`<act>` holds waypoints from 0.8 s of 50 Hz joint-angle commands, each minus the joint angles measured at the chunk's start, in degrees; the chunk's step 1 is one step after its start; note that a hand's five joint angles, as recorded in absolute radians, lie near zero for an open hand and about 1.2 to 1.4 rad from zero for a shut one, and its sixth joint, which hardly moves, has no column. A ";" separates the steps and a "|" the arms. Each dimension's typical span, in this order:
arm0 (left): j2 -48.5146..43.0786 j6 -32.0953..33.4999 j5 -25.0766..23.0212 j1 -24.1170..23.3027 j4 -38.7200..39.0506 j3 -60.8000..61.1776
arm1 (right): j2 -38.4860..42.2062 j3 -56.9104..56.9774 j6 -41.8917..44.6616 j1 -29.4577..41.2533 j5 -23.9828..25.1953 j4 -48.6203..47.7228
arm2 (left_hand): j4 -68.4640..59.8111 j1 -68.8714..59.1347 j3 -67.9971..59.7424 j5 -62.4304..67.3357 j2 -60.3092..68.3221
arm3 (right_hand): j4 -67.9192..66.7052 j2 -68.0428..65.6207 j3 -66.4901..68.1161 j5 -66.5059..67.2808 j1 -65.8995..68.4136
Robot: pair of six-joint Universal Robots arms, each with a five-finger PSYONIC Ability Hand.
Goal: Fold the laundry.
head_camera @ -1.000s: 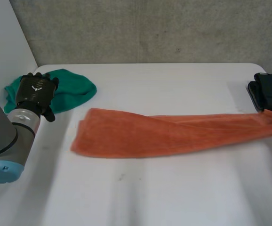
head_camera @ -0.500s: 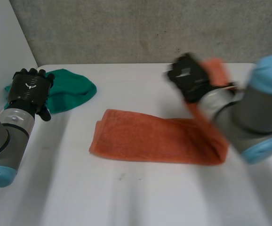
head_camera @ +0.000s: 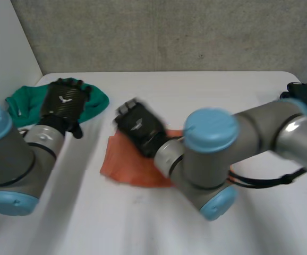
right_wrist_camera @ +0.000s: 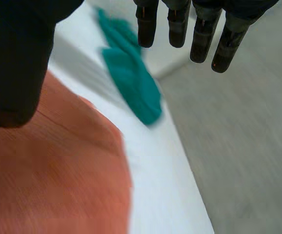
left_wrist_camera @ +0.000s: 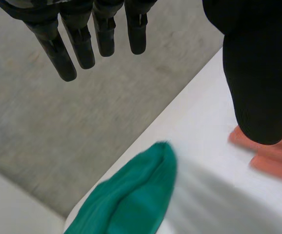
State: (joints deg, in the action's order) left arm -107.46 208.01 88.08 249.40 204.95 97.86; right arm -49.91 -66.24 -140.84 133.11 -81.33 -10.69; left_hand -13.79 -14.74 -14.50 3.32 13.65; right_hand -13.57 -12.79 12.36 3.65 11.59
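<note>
Towel, orange, lies midway on the counter, its length running sideways under the right arm. The right hand hovers over its left end, fingers straight and empty, clearly nearer. The left hand, likewise straight-fingered and empty, hangs above the green cloth.

This place looks to me like a robot lab or a test room rather than a home. My left arm and my right arm, machine parts with grey joints and light-blue caps, reach over a plain white table. Behind it stands a bare grey wall, rough like concrete, and at my left side a plain white panel. An orange towel and a green cloth lie loose on the table.
</note>
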 commanded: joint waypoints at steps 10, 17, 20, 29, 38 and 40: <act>-15.93 -6.92 1.21 -15.17 -0.86 -11.54 | -13.90 -24.54 -21.31 -17.27 -5.69 5.95 | 1.06 2.00 1.76 -0.58 -0.91 | 3.57 2.79 -2.36 -3.65 -1.59; -20.07 -5.34 6.74 -14.30 -5.16 -16.38 | -12.59 -30.79 -19.04 -18.77 -6.21 0.50 | 1.06 2.00 1.76 -0.58 -0.91 | -4.38 -5.16 5.59 4.29 6.36; -20.07 -5.07 7.54 -13.76 -6.23 -16.12 | -11.88 -32.37 -14.73 -19.73 -6.91 -1.52 | 1.22 2.17 1.93 -0.75 -1.08 | -38.47 -39.25 39.68 38.38 40.45; -13.92 -5.42 7.54 -13.06 -7.90 -10.85 | -13.20 -30.11 1.59 -22.63 -9.81 -3.46 | 1.73 2.67 2.43 -1.25 -1.59 | -66.43 -67.21 67.64 66.35 68.41; -6.36 -5.42 7.46 -10.52 -7.90 -5.66 | -12.24 -16.66 16.47 -9.82 -12.72 -0.83 | 2.23 3.18 2.94 -1.76 -2.09 | -66.43 -67.21 67.64 66.35 68.41; -5.13 -5.34 7.46 -9.28 -7.90 -4.70 | -10.83 -13.93 17.97 -6.48 -12.19 -0.39 | 2.23 3.18 2.94 -1.76 -2.09 | -66.43 -67.21 67.64 66.35 68.41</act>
State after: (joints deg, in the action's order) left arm -117.40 202.61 95.65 237.52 196.98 89.88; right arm -63.07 -90.23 -130.71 115.02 -93.20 -13.21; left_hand -13.20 -13.54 -13.93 2.93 13.20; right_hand -68.20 -66.70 67.69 55.28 52.02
